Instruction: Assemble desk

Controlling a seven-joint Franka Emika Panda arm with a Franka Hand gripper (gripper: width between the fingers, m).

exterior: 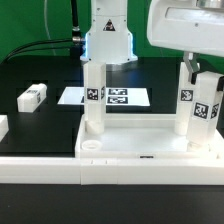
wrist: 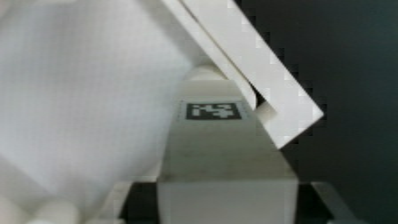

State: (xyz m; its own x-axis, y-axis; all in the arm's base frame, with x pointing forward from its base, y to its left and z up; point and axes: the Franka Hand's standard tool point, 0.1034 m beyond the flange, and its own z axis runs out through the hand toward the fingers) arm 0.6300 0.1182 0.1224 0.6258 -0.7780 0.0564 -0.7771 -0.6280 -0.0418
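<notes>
The fingers (wrist: 320, 200) show in the wrist view only as dark edges on either side of a white square post, close against its 2 flanks. I therefore read the gripper (wrist: 222, 203) as clamped on that held leg (wrist: 217, 150) rather than standing free. The leg's black-and-white tag faces the camera, and the leg runs straight away from the wrist toward a broad white surface and a slanting white rim. These look like the desk top (wrist: 80, 100), though the view is too close and soft to show where leg and top meet. In the exterior view the gripper (exterior: 212, 80) comes down from above onto the upper end of the held leg (exterior: 93, 100). The leg is upright, and its foot is at the corner socket (exterior: 90, 144) on the exterior view's right end of the desk top (exterior: 150, 148). Gripping it high and vertical probably keeps the post square to the socket, so it can be seated or turned without the hand fouling the raised rim. The desk top lies snug against the border wall (exterior: 40, 166), which likely braces it against that push. 2 standing legs (exterior: 187, 100) rise at opposite ends of the top, so the step in hand appears to be fitting leg 3. A loose leg (exterior: 33, 96) lies on the black table (exterior: 45, 125), well apart on the exterior view's left. The marker board (exterior: 130, 97) lies flat behind the desk.
</notes>
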